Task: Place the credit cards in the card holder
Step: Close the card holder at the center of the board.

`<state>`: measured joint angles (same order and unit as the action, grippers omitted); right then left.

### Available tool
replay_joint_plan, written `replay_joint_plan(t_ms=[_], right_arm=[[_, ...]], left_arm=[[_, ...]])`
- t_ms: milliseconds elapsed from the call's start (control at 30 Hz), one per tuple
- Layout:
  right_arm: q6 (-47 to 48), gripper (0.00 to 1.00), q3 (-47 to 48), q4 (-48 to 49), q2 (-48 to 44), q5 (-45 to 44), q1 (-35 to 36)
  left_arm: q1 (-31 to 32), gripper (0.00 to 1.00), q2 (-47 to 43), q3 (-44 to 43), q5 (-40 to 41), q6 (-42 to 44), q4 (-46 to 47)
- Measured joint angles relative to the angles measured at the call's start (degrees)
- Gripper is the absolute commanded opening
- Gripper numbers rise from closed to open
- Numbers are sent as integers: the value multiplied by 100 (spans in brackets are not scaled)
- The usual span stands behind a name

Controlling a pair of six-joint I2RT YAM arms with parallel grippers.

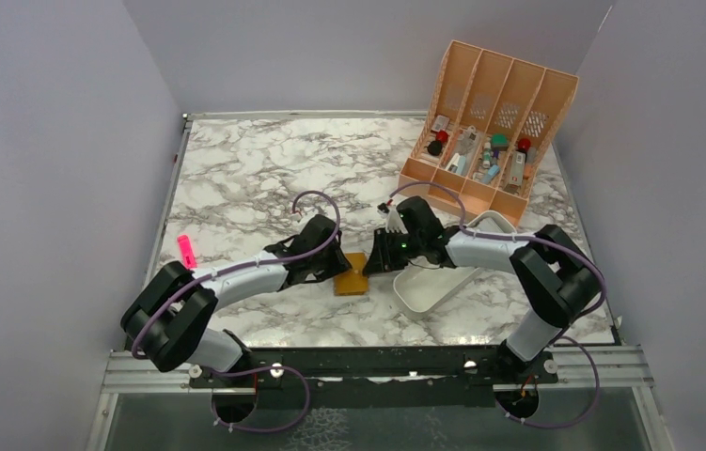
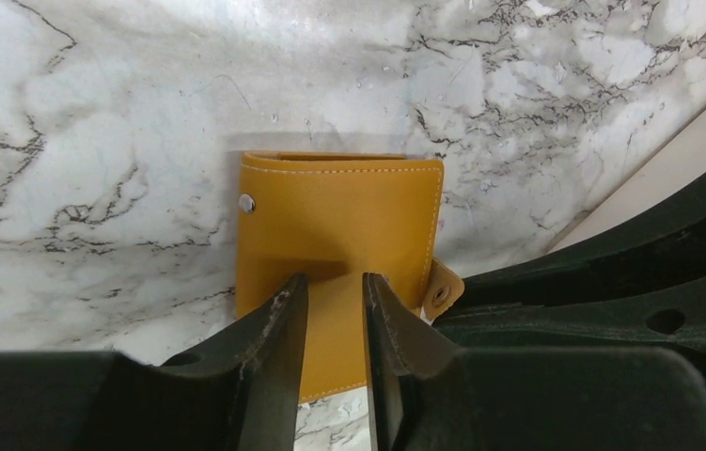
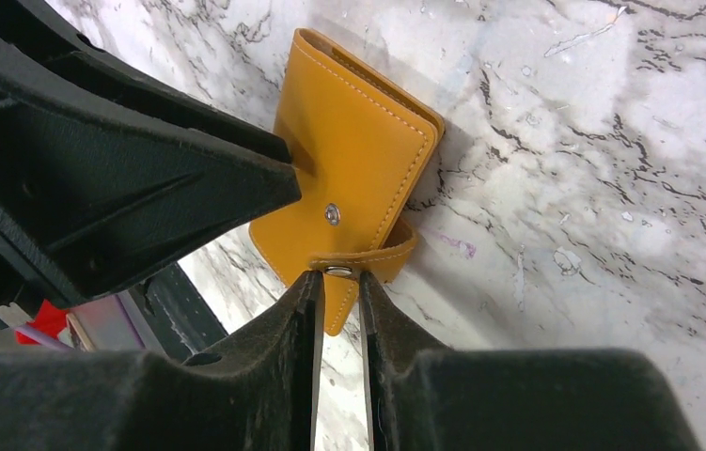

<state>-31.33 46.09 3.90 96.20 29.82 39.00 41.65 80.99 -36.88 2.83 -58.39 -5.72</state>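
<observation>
- Nearest the lens in each wrist view are that arm's own black fingers. Those of the left end effector [image 2: 334, 287] stand a little apart with nothing between them. They are set over the near part of the small mustard-orange, leather-like folding card holder [image 2: 339, 221].
- The card holder lies flat and folded on the white marble-patterned table [image 1: 255, 178], near the middle. It is between the two end effectors and just left of the white oblong plastic tray [image 1: 431, 291].
- It lies right of the left end effector and left of the right end effector [image 3: 337, 279]. Both are at it, so neither arm is clearly nearer.
- Its long axis runs straight out along the left end effector's reach. From the right wrist it slants up and away.
- The relation that matters is at the closing strap tab [image 3: 334, 315]. It curls round the card holder's edge and lies in the narrow gap between the right end effector's fingers. It looks unfastened, since its snap sits off the pale stud [image 3: 332, 214] on the front face.
- I cannot tell whether the right fingers pinch the tab or only flank it.
- Judgement: the left end effector seems placed to pin the card holder while the right lifts the flap by the tab.
- No pale blue-grey credit cards can be made out in any view.
</observation>
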Motion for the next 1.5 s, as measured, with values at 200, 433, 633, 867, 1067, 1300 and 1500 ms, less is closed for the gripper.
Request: replay_joint_plan(t_ms=[200,433,633,867,1067,1300,1500], right_arm=[[142,33,15,-306,-293,-216,0],[138,34,15,-363,-424,-385,0],[50,28,15,-280,-417,-380,0],[-24,25,15,-90,-238,-356,0],[-28,25,15,-33,-105,-345,0],[-39,21,15,79,76,-238,0],[-35,20,15,122,83,-157,0]], left_arm=[[11,43,-374,-70,72,26,-503],[11,48,-590,-168,175,107,-894],[11,49,-289,-168,168,249,-927],[11,46,96,-190,118,321,-695],[11,40,133,-190,111,337,-627],[11,33,133,-190,114,334,-586],[11,33,133,-188,105,323,-463]])
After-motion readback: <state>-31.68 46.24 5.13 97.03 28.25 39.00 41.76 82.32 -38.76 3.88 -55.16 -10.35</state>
